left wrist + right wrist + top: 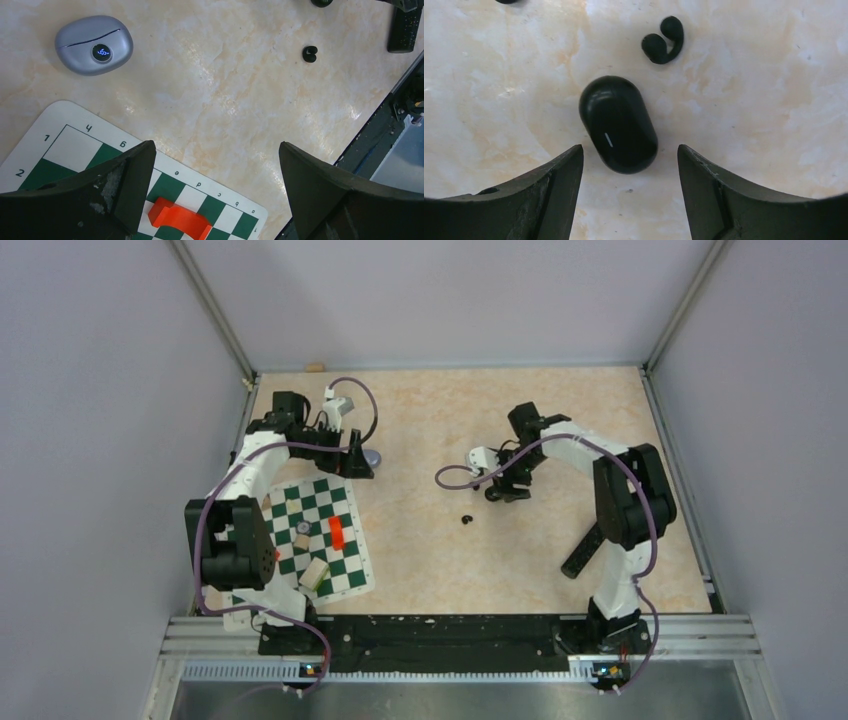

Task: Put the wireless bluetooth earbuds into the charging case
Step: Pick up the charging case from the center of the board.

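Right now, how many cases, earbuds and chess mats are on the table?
Charging cases: 2, a grey case and a black case
Earbuds: 2 in plain sight, both black
Chess mats: 1, the chess mat
Total: 5
A dark shape cut off at the right wrist view's top edge is one of the two earbuds.

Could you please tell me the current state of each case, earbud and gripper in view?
Grey case: lid shut, display lit.
Black case: lid shut, lying flat, untouched.
Black earbuds: loose, outside both cases.
Left gripper: open, empty.
Right gripper: open, straddling the black case without touching it.
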Controlling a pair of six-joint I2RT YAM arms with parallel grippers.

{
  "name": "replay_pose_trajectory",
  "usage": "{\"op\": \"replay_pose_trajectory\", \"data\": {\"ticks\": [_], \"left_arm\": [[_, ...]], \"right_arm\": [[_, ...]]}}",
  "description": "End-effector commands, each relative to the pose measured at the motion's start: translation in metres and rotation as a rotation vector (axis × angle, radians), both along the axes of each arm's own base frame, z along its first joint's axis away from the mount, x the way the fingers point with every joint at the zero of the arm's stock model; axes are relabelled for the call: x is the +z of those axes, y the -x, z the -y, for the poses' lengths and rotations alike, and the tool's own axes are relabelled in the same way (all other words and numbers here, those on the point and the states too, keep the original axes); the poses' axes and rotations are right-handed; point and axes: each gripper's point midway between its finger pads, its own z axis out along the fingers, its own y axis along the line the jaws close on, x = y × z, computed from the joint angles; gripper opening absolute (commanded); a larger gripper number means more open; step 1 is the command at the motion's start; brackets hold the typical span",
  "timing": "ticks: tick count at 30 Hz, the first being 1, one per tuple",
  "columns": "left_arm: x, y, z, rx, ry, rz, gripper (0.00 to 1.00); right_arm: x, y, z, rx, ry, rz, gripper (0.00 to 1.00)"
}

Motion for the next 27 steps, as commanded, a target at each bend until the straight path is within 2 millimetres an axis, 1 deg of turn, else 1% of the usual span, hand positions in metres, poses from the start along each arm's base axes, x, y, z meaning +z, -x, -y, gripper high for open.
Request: {"op": "replay_pose_trajectory", "data": {"ticks": [1,2,3,6,11,12,14,16,18,19,20,21,23,24,26,27], "left_arm": [[0.016,-0.008,-0.002,-0.004,-0.015,0.078,0.99],[0.016,-0.009,-0.002,-0.004,-0.015,0.082,0.99],[0.017,-0.009,-0.002,-0.004,-0.014,0.084,0.99],[0.017,-0.010,-0.001,-0.001,-0.012,0.085,0.99],[0.017,-0.014,-0.003,0.009,-0.017,0.090,0.99],[0.018,-0.016,-0.004,0.013,-0.024,0.097,0.99],[0.023,-0.022,-0.007,0.022,-0.043,0.121,0.99],[0.035,-0.031,-0.012,0.025,-0.082,0.171,0.99],[0.060,-0.041,-0.019,0.019,-0.129,0.259,0.99],[0.079,-0.047,-0.021,0.013,-0.152,0.322,0.99],[0.101,-0.052,-0.024,0.023,-0.172,0.388,0.99],[0.124,-0.056,-0.025,0.042,-0.180,0.457,0.99],[0.180,-0.061,-0.021,0.072,-0.156,0.640,0.99],[0.209,-0.060,-0.015,0.083,-0.108,0.740,0.99],[0.252,-0.048,-0.004,0.101,0.001,0.886,0.99],[0.264,-0.042,0.002,0.119,0.077,0.921,0.99]], "right_arm": [[0.000,0.016,-0.013,0.076,-0.018,-0.025,0.68],[0.000,0.017,-0.013,0.081,-0.017,-0.021,0.67],[-0.001,0.016,-0.013,0.078,-0.013,-0.013,0.64],[-0.005,0.014,-0.011,0.067,0.003,-0.009,0.51],[-0.004,0.013,-0.010,0.061,0.018,-0.001,0.29],[-0.001,0.013,-0.010,0.057,0.017,0.005,0.25],[0.008,0.009,-0.010,0.036,0.010,0.024,0.21],[0.024,0.002,-0.012,-0.022,-0.009,0.061,0.12],[0.049,-0.010,-0.015,-0.100,-0.048,0.122,0.10],[0.065,-0.015,-0.016,-0.140,-0.072,0.161,0.10],[0.087,-0.023,-0.019,-0.180,-0.115,0.224,0.09],[0.104,-0.027,-0.022,-0.212,-0.154,0.268,0.09],[0.144,-0.030,-0.026,-0.265,-0.246,0.362,0.09],[0.160,-0.030,-0.028,-0.279,-0.288,0.408,0.09],[0.193,-0.027,-0.031,-0.308,-0.367,0.502,0.09],[0.209,-0.024,-0.033,-0.317,-0.405,0.542,0.09]]}}
